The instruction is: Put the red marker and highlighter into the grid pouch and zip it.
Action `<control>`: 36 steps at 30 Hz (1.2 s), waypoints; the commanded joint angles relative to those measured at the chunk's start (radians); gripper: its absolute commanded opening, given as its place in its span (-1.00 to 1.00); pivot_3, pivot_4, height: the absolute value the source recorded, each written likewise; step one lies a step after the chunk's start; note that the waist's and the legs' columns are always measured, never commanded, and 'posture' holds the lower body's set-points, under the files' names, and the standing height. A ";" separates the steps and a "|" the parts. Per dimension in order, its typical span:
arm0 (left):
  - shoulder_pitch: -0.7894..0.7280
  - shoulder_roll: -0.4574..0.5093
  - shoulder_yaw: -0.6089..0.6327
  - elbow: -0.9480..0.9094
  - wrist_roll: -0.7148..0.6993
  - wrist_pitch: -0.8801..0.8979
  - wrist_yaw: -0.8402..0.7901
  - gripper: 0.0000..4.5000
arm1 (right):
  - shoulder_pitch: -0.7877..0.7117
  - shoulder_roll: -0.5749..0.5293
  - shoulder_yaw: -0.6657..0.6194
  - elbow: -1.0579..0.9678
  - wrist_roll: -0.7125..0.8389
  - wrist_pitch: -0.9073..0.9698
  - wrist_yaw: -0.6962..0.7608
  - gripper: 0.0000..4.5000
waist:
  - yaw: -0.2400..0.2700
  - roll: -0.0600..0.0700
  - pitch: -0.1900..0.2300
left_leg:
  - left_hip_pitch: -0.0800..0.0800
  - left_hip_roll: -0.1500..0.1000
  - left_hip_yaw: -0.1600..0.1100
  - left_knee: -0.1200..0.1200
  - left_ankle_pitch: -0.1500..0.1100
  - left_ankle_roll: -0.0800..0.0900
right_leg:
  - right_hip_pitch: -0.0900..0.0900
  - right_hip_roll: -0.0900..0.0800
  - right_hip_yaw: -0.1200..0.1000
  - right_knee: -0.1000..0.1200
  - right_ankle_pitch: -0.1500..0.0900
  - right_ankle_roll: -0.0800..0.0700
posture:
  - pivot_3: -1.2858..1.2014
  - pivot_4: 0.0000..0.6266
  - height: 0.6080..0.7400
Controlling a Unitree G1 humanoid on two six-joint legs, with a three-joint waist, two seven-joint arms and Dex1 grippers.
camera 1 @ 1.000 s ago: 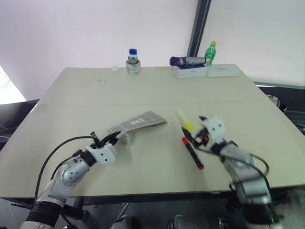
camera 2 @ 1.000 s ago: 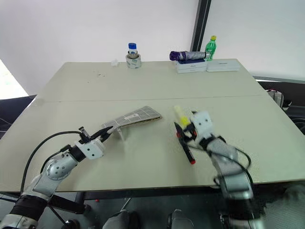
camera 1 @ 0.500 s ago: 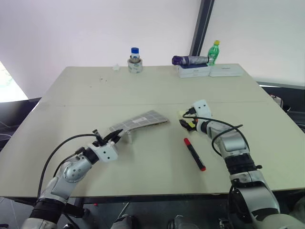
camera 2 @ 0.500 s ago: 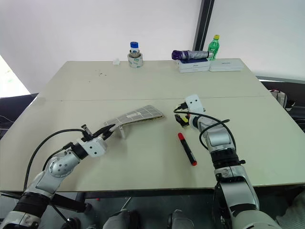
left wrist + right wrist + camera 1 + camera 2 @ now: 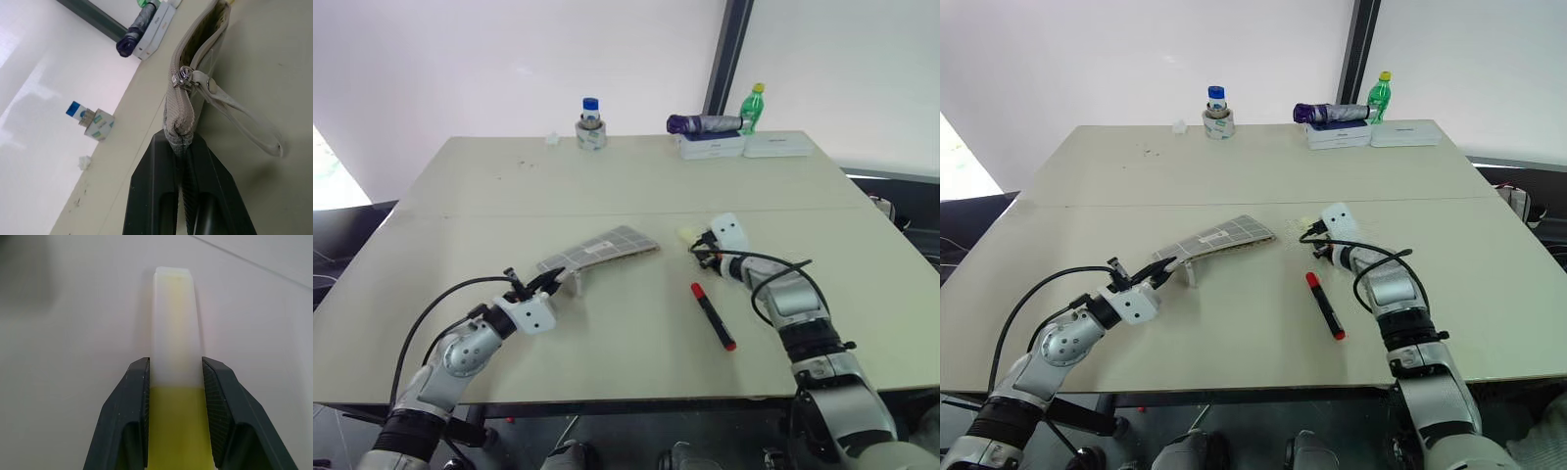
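The grid pouch (image 5: 602,247) lies mid-table, its near end lifted off the surface. My left gripper (image 5: 548,284) is shut on that end; in the left wrist view the fingers (image 5: 156,196) pinch the fabric just below the zipper pull (image 5: 182,76), and the pouch's far end gapes open. The yellow highlighter (image 5: 175,308) rests on the table to the right of the pouch, pale cap pointing away. My right gripper (image 5: 698,247) is shut on its barrel, one finger pressed to each side. The red marker (image 5: 712,314) lies free on the table, nearer than the right gripper.
At the table's far edge stand a blue-capped jar on a tape roll (image 5: 589,125), a purple folded umbrella (image 5: 700,124) on white boxes (image 5: 710,147), and a green bottle (image 5: 754,106). A loose strap (image 5: 244,117) hangs from the zipper pull.
My right gripper reached forward over the highlighter and its fingers closed onto the barrel. The left gripper and pouch stayed put. The marker has not moved.
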 commanded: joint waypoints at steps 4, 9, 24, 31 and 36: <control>-0.038 -0.004 0.001 -0.009 -0.016 -0.010 0.005 -1.00 | 0.088 -0.086 -0.043 -0.330 0.248 -0.042 0.364 -0.59 | 0.000 0.000 0.000 | 0.000 0.001 -0.001 -0.001 0.000 0.000 | 0.000 0.001 0.000 0.000 0.000 0.000 | 0.03 -0.52 1.00; -0.055 -0.006 -0.002 0.004 -0.024 -0.011 0.006 -1.00 | 0.190 -0.155 0.031 -0.498 0.284 0.026 0.471 -0.59 | 0.003 0.000 0.000 | 0.000 0.000 -0.001 0.000 -0.004 0.007 | 0.001 0.000 0.000 -0.001 0.000 0.000 | 0.03 -0.52 1.00; -0.038 -0.004 -0.011 -0.033 -0.042 -0.018 -0.019 -1.00 | 0.154 -0.111 0.101 -0.377 0.146 -0.098 0.392 -0.59 | 0.003 0.000 0.000 | 0.000 0.000 -0.001 0.001 -0.004 0.007 | 0.001 0.000 0.000 -0.001 0.000 0.000 | 0.03 -0.52 1.00; -0.027 0.010 -0.038 -0.055 -0.017 -0.037 -0.046 -1.00 | 0.117 -0.094 0.133 -0.340 0.111 -0.124 0.407 -0.59 | 0.003 0.000 0.000 | 0.000 0.000 -0.001 0.001 -0.004 0.006 | 0.000 0.001 0.000 0.000 0.000 0.000 | 0.03 -0.52 1.00; -0.030 0.028 -0.063 -0.060 0.015 -0.060 -0.066 -1.00 | 0.091 -0.084 0.192 -0.338 0.065 -0.166 0.420 -0.59 | 0.003 0.000 0.000 | 0.000 0.000 -0.001 0.001 -0.004 0.007 | 0.000 0.000 0.000 0.000 0.000 0.000 | 0.03 -0.52 1.00</control>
